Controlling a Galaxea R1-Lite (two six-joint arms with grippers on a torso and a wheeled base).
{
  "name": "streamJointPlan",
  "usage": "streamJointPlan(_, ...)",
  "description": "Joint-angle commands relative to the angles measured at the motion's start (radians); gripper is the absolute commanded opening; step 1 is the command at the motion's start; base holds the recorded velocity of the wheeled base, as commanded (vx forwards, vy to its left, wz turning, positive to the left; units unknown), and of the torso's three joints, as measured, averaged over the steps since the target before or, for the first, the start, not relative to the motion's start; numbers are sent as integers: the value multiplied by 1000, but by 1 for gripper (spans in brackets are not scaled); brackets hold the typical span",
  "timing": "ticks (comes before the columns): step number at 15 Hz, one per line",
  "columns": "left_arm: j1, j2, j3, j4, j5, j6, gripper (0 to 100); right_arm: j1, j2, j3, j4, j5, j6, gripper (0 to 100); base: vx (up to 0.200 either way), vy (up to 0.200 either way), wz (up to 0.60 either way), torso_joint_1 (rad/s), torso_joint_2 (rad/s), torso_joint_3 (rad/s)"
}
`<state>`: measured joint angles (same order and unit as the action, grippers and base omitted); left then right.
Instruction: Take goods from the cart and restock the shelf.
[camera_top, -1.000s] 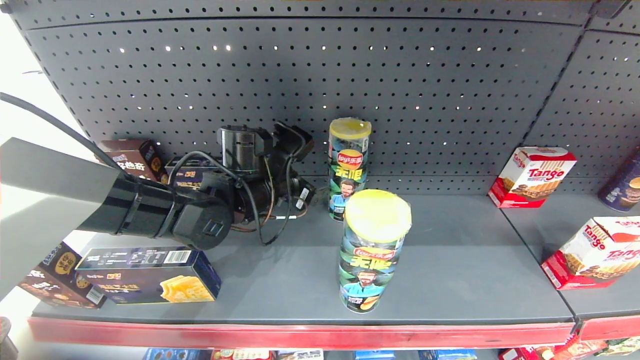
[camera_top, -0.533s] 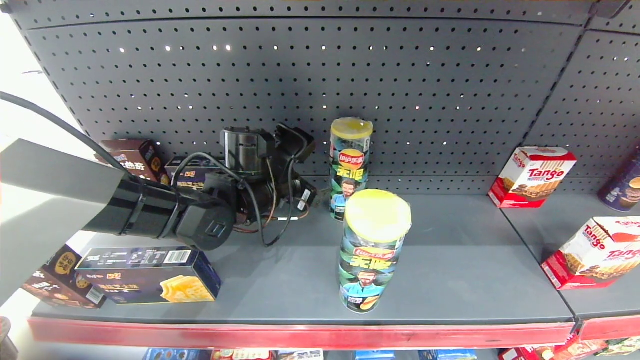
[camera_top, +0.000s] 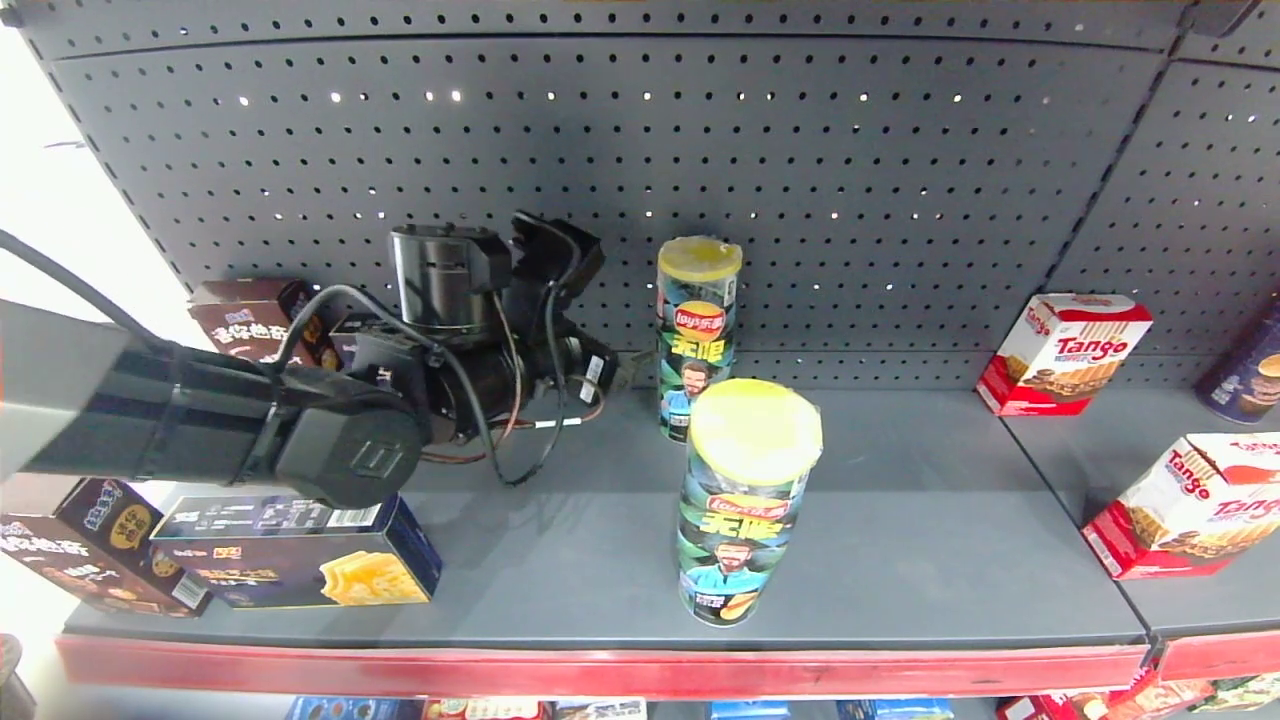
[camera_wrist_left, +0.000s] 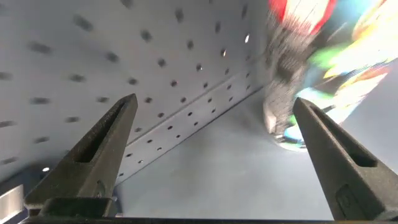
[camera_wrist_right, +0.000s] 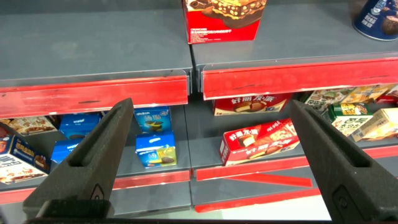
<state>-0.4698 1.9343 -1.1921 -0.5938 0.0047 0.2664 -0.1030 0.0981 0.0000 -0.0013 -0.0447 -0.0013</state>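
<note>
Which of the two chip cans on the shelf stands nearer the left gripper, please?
The rear can, by the pegboard and beside the left gripper; the other can stands forward, near the shelf front edge.

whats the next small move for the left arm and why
Probably pull the left gripper straight back out of the shelf, away from the rear chip can. Its jaws stand open and empty, and the can stands upright by the pegboard, so placing looks done.
</note>
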Motion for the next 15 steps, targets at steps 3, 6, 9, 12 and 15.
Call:
streamJointPlan(3, -61, -333, 161, 0, 80, -99, 100, 0, 0, 0, 0, 0, 0, 100, 0, 0, 0, 0, 0, 0)
streamJointPlan(6, -87, -551, 362, -1, 77, -131, 100, 0, 2, 0, 0, 0, 0, 100, 0, 0, 0, 0, 0, 0)
streamJointPlan(9, -138, -982, 689, 51, 77, -144, 100, 0, 0, 0, 0, 0, 0, 100, 0, 0, 0, 0, 0, 0)
streamJointPlan(12, -35, -1380, 810, 318, 66, -142, 100, 0, 0, 0, 0, 0, 0, 100, 0, 0, 0, 0, 0, 0)
streamJointPlan(15, 253, -1703, 895, 557, -5, -177, 100, 0, 2, 0, 0, 0, 0, 100, 0, 0, 0, 0, 0, 0)
